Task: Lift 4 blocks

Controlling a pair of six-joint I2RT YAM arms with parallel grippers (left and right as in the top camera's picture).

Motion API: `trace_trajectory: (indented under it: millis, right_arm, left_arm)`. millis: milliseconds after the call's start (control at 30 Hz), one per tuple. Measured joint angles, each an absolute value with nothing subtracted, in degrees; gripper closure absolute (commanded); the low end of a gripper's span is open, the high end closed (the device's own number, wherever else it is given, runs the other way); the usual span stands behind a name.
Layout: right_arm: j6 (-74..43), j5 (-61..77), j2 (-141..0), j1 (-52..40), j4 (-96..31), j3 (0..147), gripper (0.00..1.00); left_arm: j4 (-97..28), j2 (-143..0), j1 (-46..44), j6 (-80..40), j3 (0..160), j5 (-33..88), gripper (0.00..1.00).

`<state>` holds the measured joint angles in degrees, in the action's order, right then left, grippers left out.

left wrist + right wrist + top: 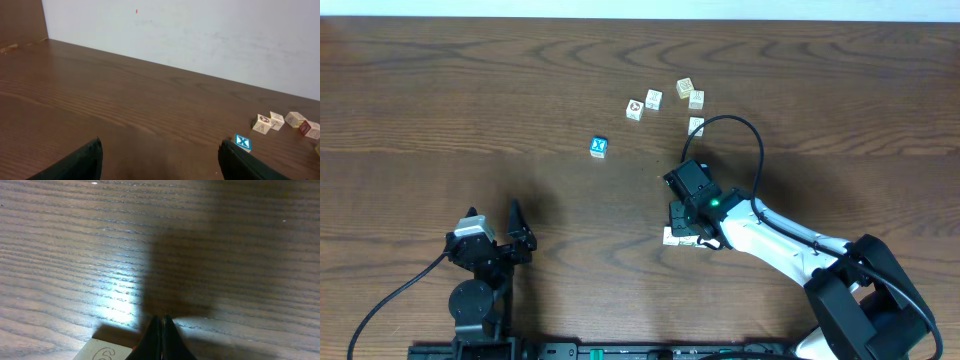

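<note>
Cream blocks [653,99] are all seen resting on the counter [440,90], most clustered beyond and to the right of the blue cube [599,147]. None is held up, so the lifting is judged still to be done, as far as can be seen. The right claw [160,325] is clenched on nothing, nearer than the blue cube and well apart from the cluster; a cream cube marked 6 [100,354] lies just beside its tips. The left claw [493,220] is spread and empty, near-left of the blue cube.

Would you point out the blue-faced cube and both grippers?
blue-faced cube [599,147], overhead view, top face.
left gripper [160,142], left wrist view, midway between its open fingertips.
right gripper [161,320], right wrist view, where its shut fingertips meet.
</note>
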<state>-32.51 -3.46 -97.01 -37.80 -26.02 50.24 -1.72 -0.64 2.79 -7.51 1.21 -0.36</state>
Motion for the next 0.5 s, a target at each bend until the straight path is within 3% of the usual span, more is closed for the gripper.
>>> trace_trajectory:
  millis: [500]
  right_arm:
    - [-32.9, -3.4, -97.0, -37.8, -26.4, 50.2, 0.99]
  left_arm:
    - [-1.7, -0.6, 2.8, -7.5, 1.2, -0.4, 0.26]
